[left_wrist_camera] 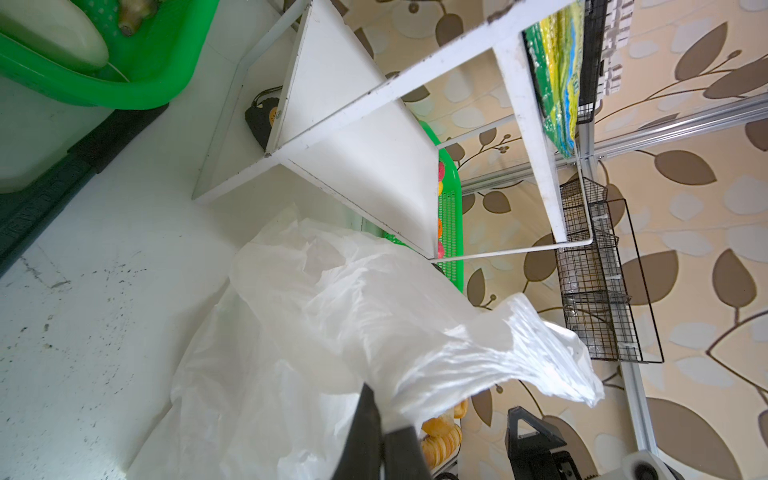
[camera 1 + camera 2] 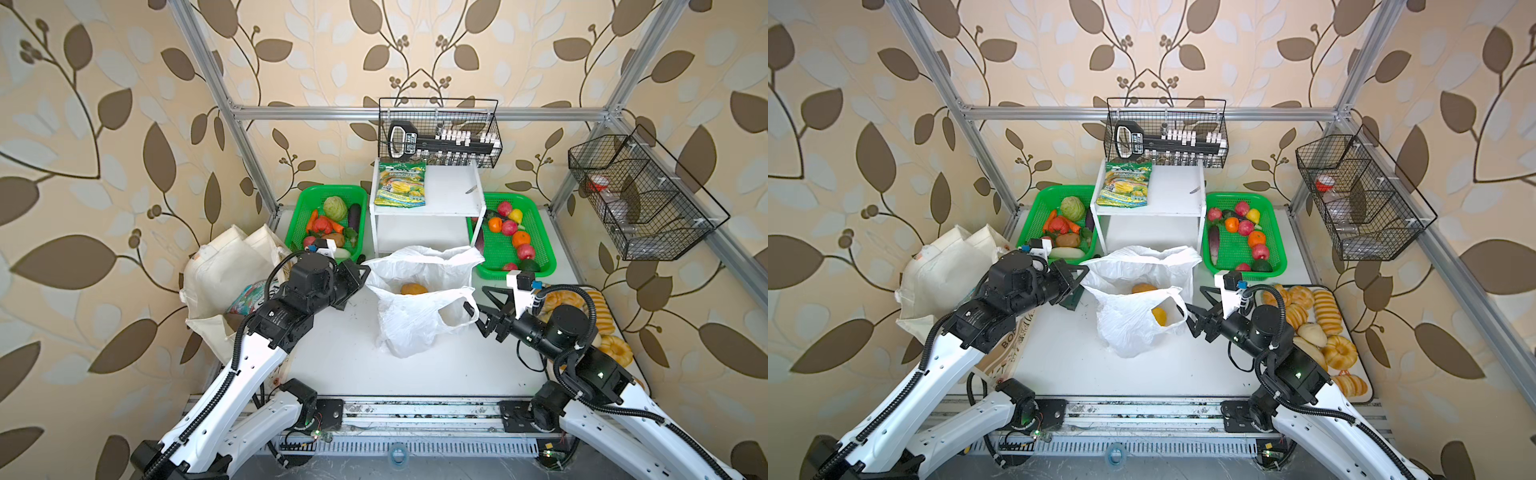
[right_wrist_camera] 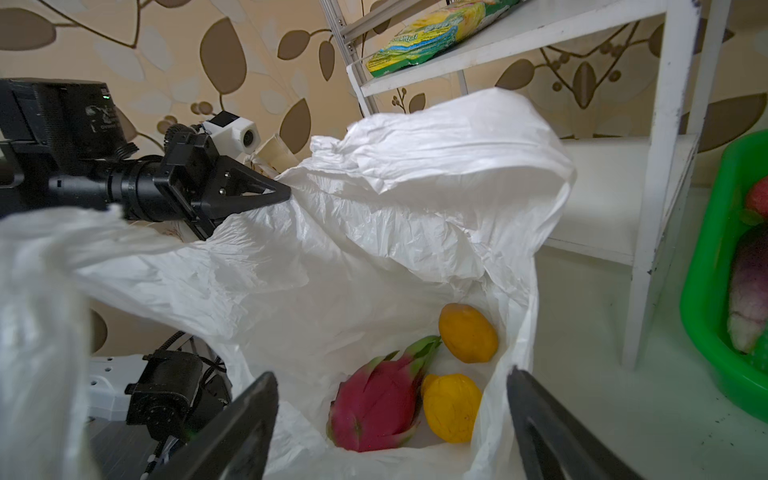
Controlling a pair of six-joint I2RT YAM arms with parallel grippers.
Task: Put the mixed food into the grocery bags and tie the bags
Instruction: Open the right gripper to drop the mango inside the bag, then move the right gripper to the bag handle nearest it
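Left gripper [image 3: 284, 193] is clamped tight on the rim of the bag [image 2: 409, 320], at the bag's left side in both top views, and it lifts that edge off the table [image 2: 332, 357]. Right gripper [image 3: 390, 376] sits at the bag's right side with its two fingers spread wide and nothing between them. One loop handle [image 2: 449, 293] droops just in front of it, and I can't tell whether a fingertip touches the plastic.

I count one plastic bag, mouth open, standing mid-table. Inside it lie three pieces: one dragon fruit [image 3: 374, 403] and two yellow fruits [image 3: 467, 332] [image 3: 451, 407], bunched together at the bottom.

One tote [image 2: 224, 266] slumps left of the bag, partly hidden by my left arm. Two green baskets [image 2: 332, 188] [image 2: 496, 249] of toy produce sit behind the bag, one to each side. Between them, directly behind the bag, one white shelf [image 2: 453, 187] carries one green-yellow packet [image 2: 401, 185]. Bread loaves [image 2: 1327, 311] lie right of the bag; the right arm covers some, so I can't count them.
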